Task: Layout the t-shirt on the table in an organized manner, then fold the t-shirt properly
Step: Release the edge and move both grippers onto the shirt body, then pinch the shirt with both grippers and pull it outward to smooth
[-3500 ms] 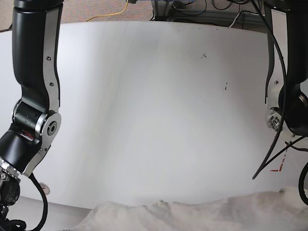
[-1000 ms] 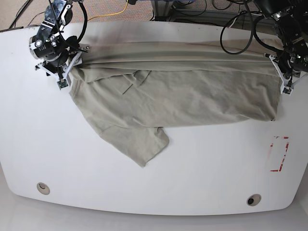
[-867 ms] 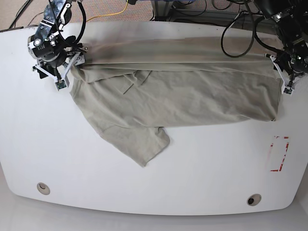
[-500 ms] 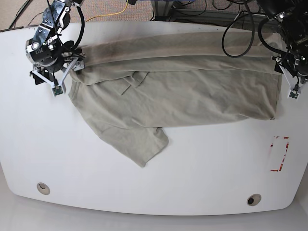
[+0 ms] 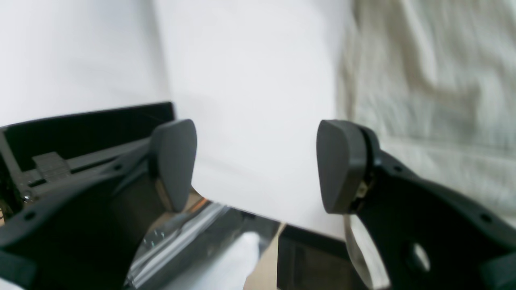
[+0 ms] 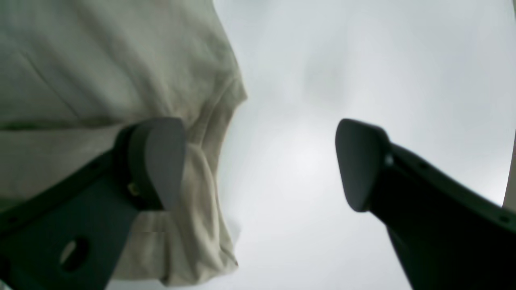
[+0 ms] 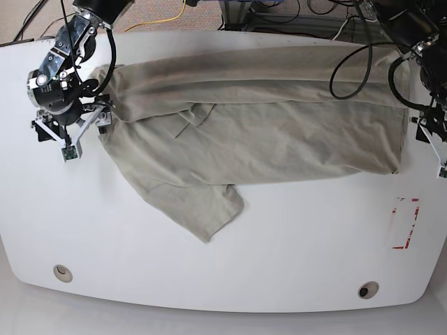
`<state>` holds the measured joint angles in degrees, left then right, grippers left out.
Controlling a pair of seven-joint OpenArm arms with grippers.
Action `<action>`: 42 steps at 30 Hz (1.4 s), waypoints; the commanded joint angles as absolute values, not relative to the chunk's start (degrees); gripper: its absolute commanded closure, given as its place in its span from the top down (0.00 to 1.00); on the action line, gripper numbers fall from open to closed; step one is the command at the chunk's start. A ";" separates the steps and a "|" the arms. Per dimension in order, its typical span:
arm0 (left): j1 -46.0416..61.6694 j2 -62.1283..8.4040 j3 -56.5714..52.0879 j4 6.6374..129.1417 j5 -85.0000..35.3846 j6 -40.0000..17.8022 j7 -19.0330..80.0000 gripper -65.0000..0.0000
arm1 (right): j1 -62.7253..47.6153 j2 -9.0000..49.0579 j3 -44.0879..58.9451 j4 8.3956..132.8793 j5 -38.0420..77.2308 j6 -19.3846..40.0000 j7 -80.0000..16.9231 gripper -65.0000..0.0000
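The pale sage-grey soft cotton short-sleeved t-shirt (image 7: 258, 132) is lying spread across the far half of the large glossy white counter (image 7: 223, 258), stretching between the two claws. Its far edge is lying doubled over in a long fold, one sleeve is pointing out toward the near side of the counter, and wrinkles are running across the body.

The right claw (image 7: 66, 125) is hovering at the base view's left end of the shirt, with its jaws standing wide apart and nothing between them. In the right wrist view, the shirt's bunched edge (image 6: 193, 161) is lying behind and just beside one dark finger (image 6: 161, 157), while the other finger (image 6: 358, 161) is hanging over bare white counter (image 6: 342, 60).

The left claw (image 7: 434, 136) is sitting at the opposite end, at the base view's right edge, also spread wide and holding nothing. In the left wrist view, the cloth (image 5: 435, 80) is lying beyond and to the side of one finger (image 5: 338, 161), and bare counter (image 5: 250, 100) is showing between the two fingers.

Nearer than the left claw, a red tape rectangle outline (image 7: 405, 223) is marking the counter. Two round metal grommets (image 7: 63, 272) (image 7: 368, 289) are sitting along the near edge.
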<state>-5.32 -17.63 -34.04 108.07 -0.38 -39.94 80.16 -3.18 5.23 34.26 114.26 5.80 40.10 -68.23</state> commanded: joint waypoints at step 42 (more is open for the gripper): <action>-8.40 -11.47 -17.45 75.38 -0.04 -31.96 52.88 0.01 | 5.93 3.03 24.48 79.69 5.67 40.00 -54.46 0.04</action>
